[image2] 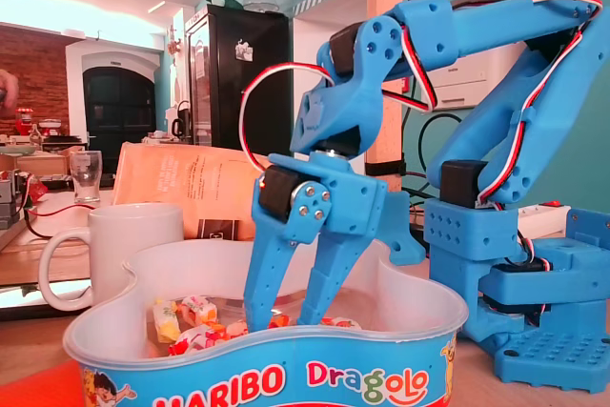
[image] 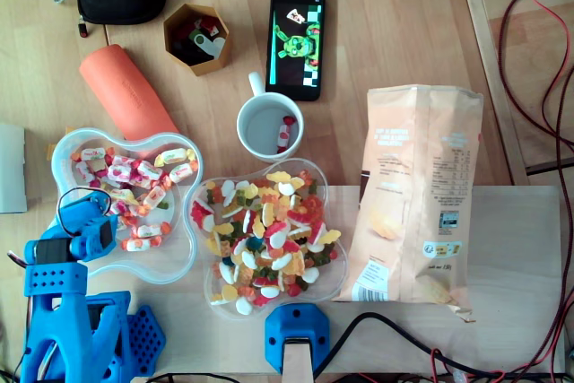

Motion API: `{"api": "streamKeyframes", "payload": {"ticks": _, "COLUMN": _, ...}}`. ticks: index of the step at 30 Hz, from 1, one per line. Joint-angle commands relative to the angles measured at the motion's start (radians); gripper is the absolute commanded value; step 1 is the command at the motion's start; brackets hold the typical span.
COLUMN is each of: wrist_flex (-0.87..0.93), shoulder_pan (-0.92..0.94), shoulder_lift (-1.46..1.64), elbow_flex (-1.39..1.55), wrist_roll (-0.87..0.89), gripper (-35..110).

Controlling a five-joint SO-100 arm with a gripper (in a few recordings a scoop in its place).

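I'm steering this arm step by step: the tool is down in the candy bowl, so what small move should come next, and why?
Probably shut the tool. Its fingers stand open with the tips down inside the bowl, level with the wrapped candies, and a bit of candy seems to lie between them. Whether the tips touch it is hard to tell.

Visitor: Where are you standing?
Arm: My gripper [image2: 283, 319] is down inside the bowl of wrapped sweets [image: 170, 259], at its left side in the overhead view.
Visitor: And around it?
Arm: Just right of it sits the bowl of gummy sweets [image: 330, 286]; the mug [image: 254, 125] stands beyond the gap between the two bowls. The crisp bag [image: 417, 195] lies further right, the phone [image: 297, 42] beyond the mug.
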Motion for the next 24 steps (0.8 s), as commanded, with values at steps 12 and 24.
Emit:
{"api": "streamKeyframes", "payload": {"ticks": 12, "wrist_flex": -0.153, "shoulder_pan": -0.009, "shoulder_lift": 0.015, "elbow_flex": 0.097, "wrist_roll": -0.021, "gripper": 16}}
{"api": "streamKeyframes", "payload": {"ticks": 24, "wrist_flex": -0.183, "shoulder_pan": -0.009, "shoulder_lift": 0.015, "elbow_flex": 0.120, "wrist_roll": -0.009, "gripper": 16}}
